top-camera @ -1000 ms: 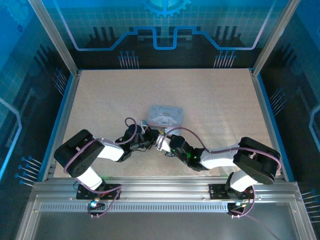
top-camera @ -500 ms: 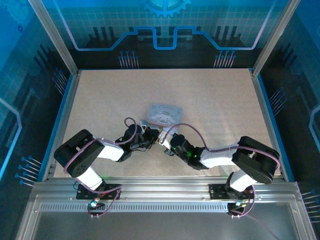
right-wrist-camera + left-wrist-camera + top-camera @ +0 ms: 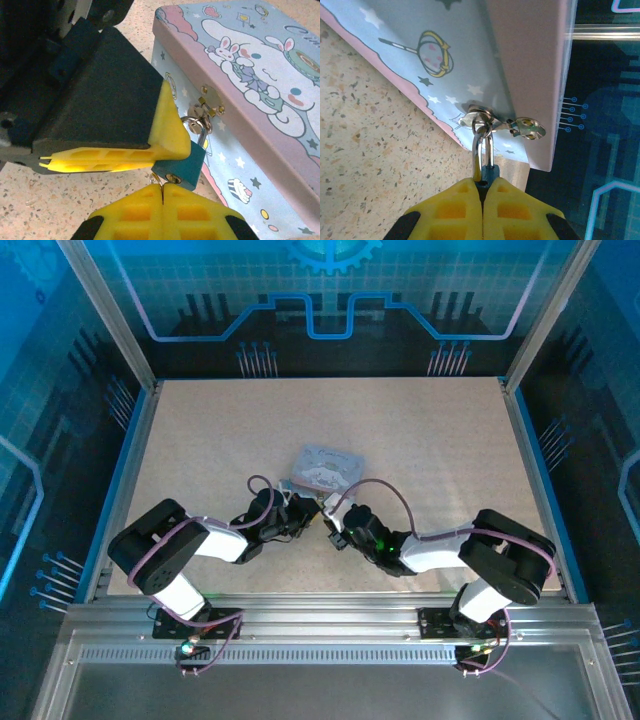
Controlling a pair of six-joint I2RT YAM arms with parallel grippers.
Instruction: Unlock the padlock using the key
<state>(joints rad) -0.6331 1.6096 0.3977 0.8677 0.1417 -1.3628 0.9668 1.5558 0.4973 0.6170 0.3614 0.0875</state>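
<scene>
The padlock (image 3: pixel 183 162) is a small teal block whose thin shackle (image 3: pixel 482 145) runs through the hasp (image 3: pixel 481 119) on the side of the tin box (image 3: pixel 328 467). My left gripper (image 3: pixel 483 183) is shut on the padlock body, and its yellow fingers (image 3: pixel 168 125) press on the body from the left in the right wrist view. My right gripper (image 3: pixel 162 189) is shut on the key, of which a sliver and its ring (image 3: pixel 155 178) show at the keyhole (image 3: pixel 173 178) in the padlock's underside. Both grippers (image 3: pixel 316 517) meet just in front of the tin.
The tin is silvery-lavender with a cartoon rabbit lid (image 3: pixel 260 75) and rests on the speckled table (image 3: pixel 430 430). Blue rails (image 3: pixel 128 480) border the table on both sides. Purple cables (image 3: pixel 375 490) arc over both wrists.
My right gripper has turned almost in place at the padlock. The tin has turned slightly. The left arm has held its place.
</scene>
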